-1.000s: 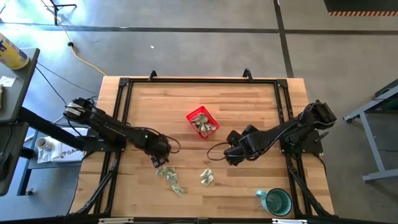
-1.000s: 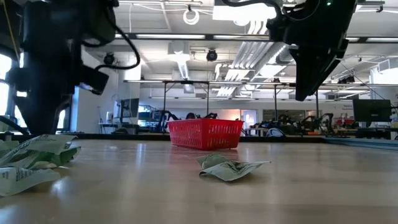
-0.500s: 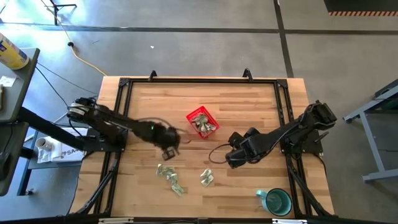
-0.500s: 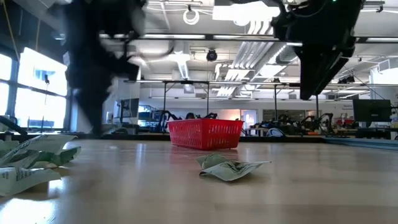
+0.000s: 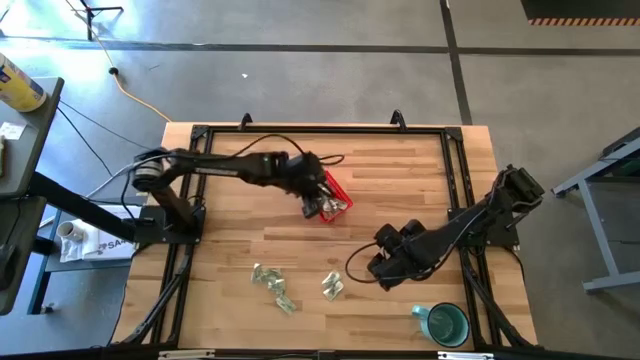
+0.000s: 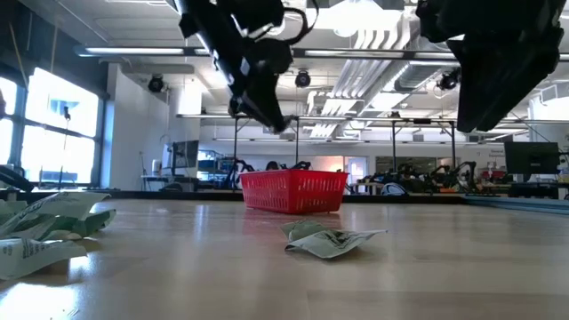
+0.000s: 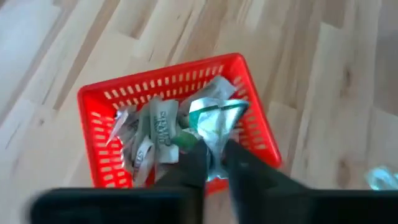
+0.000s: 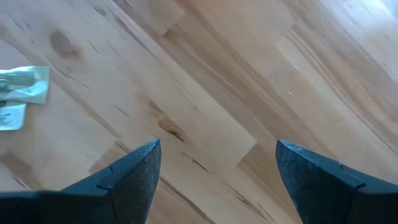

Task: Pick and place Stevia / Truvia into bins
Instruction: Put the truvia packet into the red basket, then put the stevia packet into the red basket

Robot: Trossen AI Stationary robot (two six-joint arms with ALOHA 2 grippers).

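Left gripper (image 7: 214, 155) pinches a Stevia packet (image 7: 214, 118) directly above the red basket (image 7: 99, 99), ready to drop; right gripper (image 8: 214, 168) waits open over the counter (image 8: 249, 74).

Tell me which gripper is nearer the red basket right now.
Left. The left gripper hangs just over the red basket, pinching a sweetener packet above it. The right gripper is open, well away toward the table's front, near the teal mug.
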